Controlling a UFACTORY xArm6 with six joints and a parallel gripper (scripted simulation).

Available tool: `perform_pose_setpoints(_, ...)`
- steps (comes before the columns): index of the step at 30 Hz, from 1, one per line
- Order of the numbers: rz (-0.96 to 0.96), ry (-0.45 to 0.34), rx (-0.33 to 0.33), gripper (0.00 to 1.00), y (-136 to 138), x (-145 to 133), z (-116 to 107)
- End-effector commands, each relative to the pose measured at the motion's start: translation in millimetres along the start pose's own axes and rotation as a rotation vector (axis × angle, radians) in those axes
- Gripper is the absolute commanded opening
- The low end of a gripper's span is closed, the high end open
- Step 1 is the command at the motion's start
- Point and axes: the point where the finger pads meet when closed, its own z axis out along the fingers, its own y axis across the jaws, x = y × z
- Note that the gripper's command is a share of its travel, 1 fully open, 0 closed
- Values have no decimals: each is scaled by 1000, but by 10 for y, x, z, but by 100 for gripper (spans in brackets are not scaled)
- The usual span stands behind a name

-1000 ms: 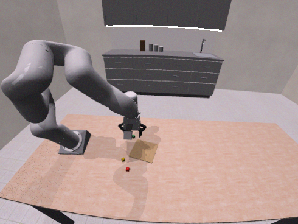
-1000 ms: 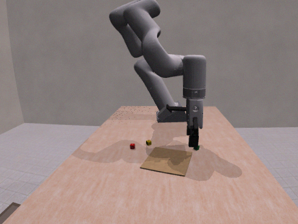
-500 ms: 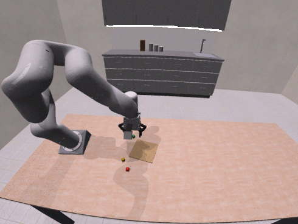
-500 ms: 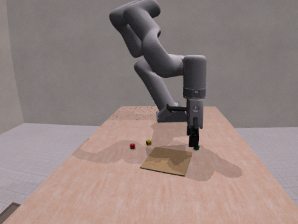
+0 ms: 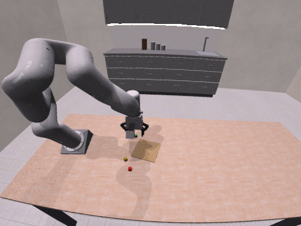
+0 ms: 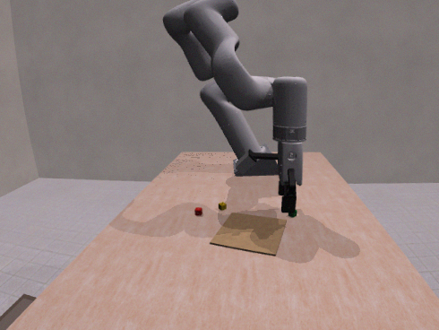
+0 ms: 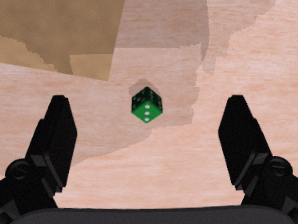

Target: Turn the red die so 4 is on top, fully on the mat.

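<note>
Jaws stand wide apart, released, with nothing between them, pointing down above the bench (image 5: 215, 166) (image 6: 134, 278) (image 7: 175, 180). Nearest them lies the green die (image 5: 136, 136) (image 6: 292, 213) (image 7: 147, 107), centred in the wrist view with its edges slantwise to the line across the jaws; it is not the one to turn. Next comes the mat (image 5: 145, 150) (image 6: 251, 233) (image 7: 50, 30), flat, its near corner reaching towards that die. Past the mat's base-side edge sits the yellow die (image 5: 125, 159) (image 6: 222, 206), close to the way across.

Farthest is the red die (image 5: 129, 169) (image 6: 198, 211), off the mat on the bare wood, well apart from the jaws: towards the bottom of the top view, leftward in the exterior one, outside the wrist view. The coming move probably calls for a raised sideways trip of the only arm, keeping above the yellow die. The red die seems to rest flat; being a cube, it has no long axis, and which number faces up cannot be read, so the direction of the needed turn is unsettled.

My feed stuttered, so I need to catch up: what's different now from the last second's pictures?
Nothing visibly changed: the claw is open, over the green die; the red die, yellow die and mat stayed put.
</note>
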Motion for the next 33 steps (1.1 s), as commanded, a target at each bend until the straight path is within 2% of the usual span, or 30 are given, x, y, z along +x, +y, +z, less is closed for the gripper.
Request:
perform_pose_setpoints(1,1,-2,3,100,-13,-5,-11)
perform_pose_setpoints(6,1,-2,3,100,-13,-5,-48)
perform_pose_setpoints(11,1,-2,3,100,-12,-4,-312)
perform_pose_setpoints(13,1,-2,3,100,-12,-4,-312)
perform_pose_setpoints(19,1,-2,3,100,-10,-3,-840)
perform_pose_setpoints(23,1,-2,3,100,-10,-3,-1074)
perform_pose_setpoints(33,1,-2,3,100,-9,-3,-1144)
